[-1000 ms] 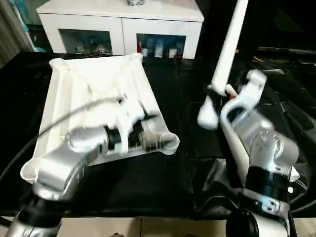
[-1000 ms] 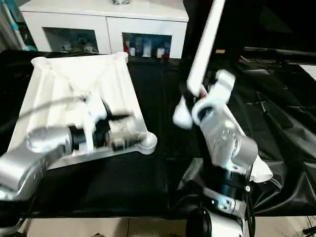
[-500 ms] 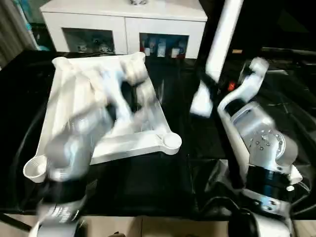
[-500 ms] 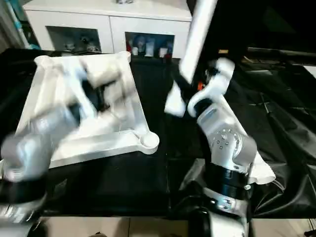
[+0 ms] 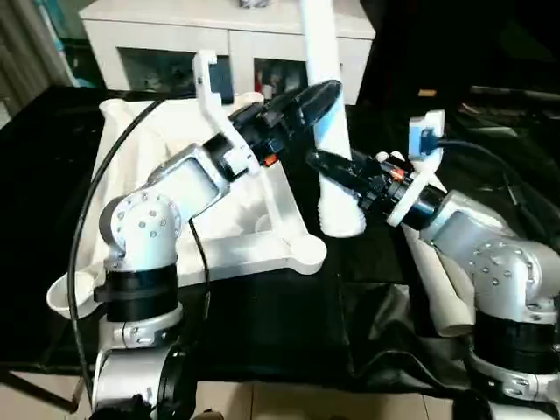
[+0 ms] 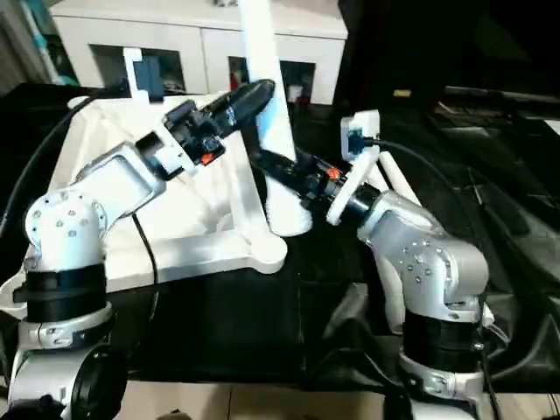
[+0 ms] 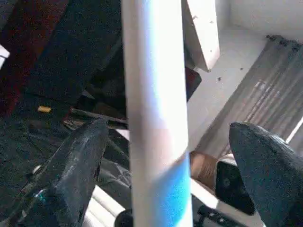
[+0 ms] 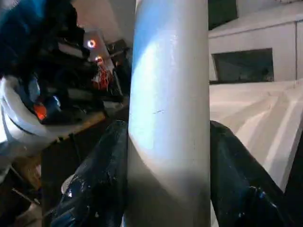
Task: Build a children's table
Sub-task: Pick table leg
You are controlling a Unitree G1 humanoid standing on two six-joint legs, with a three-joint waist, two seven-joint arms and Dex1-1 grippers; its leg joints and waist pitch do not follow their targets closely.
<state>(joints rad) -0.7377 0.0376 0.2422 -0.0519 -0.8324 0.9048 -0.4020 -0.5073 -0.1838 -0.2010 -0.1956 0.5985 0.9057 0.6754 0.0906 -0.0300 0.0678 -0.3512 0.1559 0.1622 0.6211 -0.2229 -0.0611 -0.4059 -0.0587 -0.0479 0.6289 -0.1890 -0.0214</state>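
The right gripper (image 5: 328, 164) clamps a white leg (image 5: 328, 131) between its fingers (image 8: 99, 175), holding it nearly upright above the black worktop (image 5: 262, 324), its thick end hanging just beside the tabletop's near right corner socket (image 5: 306, 254). The left gripper (image 5: 319, 96) reaches across to the same leg higher up, its fingers (image 7: 75, 165) spread wide on either side of the tube without touching it. The tabletop (image 5: 131, 157) lies underside up on the worktop, ribs showing, under the left arm. Two more legs lie side by side on the worktop by the right arm. A white cabinet (image 5: 175, 35) stands behind.
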